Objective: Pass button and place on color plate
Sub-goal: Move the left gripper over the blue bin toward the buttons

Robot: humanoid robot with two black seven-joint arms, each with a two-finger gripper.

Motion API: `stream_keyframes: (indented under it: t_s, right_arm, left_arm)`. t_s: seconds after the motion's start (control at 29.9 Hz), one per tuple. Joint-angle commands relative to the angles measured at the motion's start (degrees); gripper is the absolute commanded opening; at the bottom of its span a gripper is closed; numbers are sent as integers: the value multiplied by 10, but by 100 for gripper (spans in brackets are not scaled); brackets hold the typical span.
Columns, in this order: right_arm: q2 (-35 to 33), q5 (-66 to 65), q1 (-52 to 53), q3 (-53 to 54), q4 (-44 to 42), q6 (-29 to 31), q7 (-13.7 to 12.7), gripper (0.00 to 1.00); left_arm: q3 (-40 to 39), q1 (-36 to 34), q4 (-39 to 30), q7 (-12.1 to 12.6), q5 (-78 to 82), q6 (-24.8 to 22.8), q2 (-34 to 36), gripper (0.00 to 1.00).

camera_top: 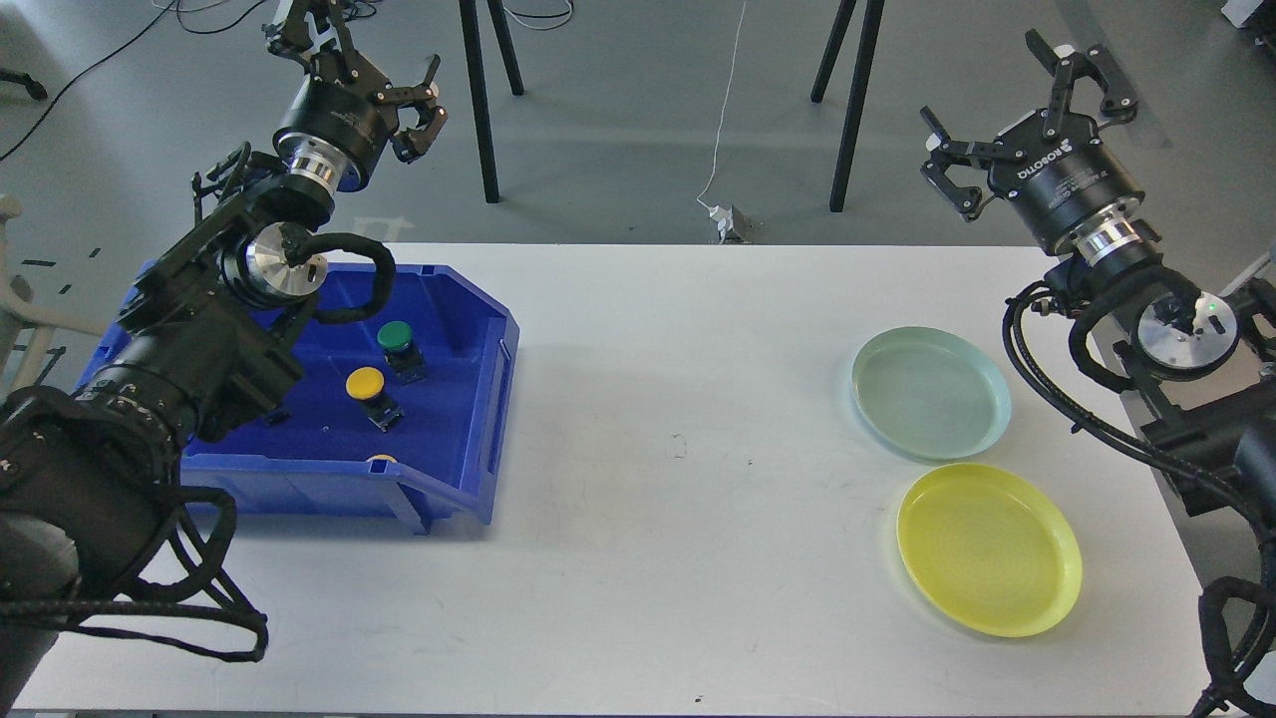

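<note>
Left gripper (384,75) is raised above and behind the bin (478,419), fingers spread, holding nothing. Right gripper (1007,110) is far from the bin, beyond the table's (638,499) far edge, likewise released and empty. Neither touches anything.

Contents of the bin: a green button (396,336) toward its back, a yellow button (365,381) just in front of it, and a sliver of a second yellow cap (380,459) against the front wall, mostly hidden. Each visible button sits on a small dark base, both tilted. The left forearm hides the bin's left part; what lies there cannot be told.

Well away from the bin on the opposite side of the table lie a pale green plate (987,384) and, nearer the front edge, a yellow plate (1067,588). Both are bare.

Assessment: the task appears to be at its start, with the pick not yet made.

Recommendations for the pick:
- Choose the green or the exposed yellow button; both stand clear of the bin walls.
- Descend from above with fingers spread wide enough to straddle the cap, aligned so neither finger strikes the neighbouring button.
- Grip low, at the base or stem, since a rounded cap may slip.
- Lift straight out of the bin before moving toward the table's middle for handover.
- Leave part of the button exposed so the right gripper has a place to take hold.
- Match colour to plate.
</note>
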Motion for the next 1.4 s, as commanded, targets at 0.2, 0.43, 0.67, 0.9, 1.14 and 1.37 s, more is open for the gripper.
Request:
stream_keyframes:
  t_s: [0.2,0.43,0.67,0.9,1.14,1.37]
  right_arm:
    - [-3,0,2,-1,1,0,0,100]
    - [-4,0,2,5,1,0,0,100]
    - [-7,0,3,6,12,0,0,100]
    - [-16,-2,1,3,22,0,-1,100]
    - [-17,-10,-5,-4,23,0,0,100]
    - [-29,-10,-6,-3,22,0,0,100]
  left_arm:
    - [7,1,-2,1,-6,-31,9,100]
    - [92,-2,-97,12,20,-34,84,94]
    - [148,1,-299,10,200,22,254,94]
    - [157,14,-443,11,499,42,408,93]
    - [181,42,-484,10,789,41,472,92]
    - [227,87,-389,12,956,83,457,88]
